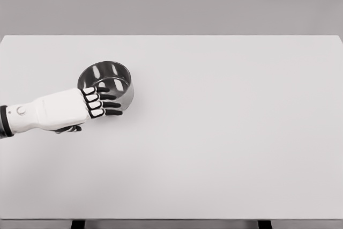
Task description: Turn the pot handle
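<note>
Where the left hand (pixel 80 105) covers the pot (pixel 107 81), its handle seems hidden.

I am looking at an evenly lit, bright render with soft, diffuse light and no harsh glare. The pot (pixel 106 83) is catching pale reflections on its inner wall and casting only a faint, soft shadow just below and right of itself on the table (pixel 225 132). Beyond the pot everything is staying sharp, with no blur or visible bending toward the edges.
</note>
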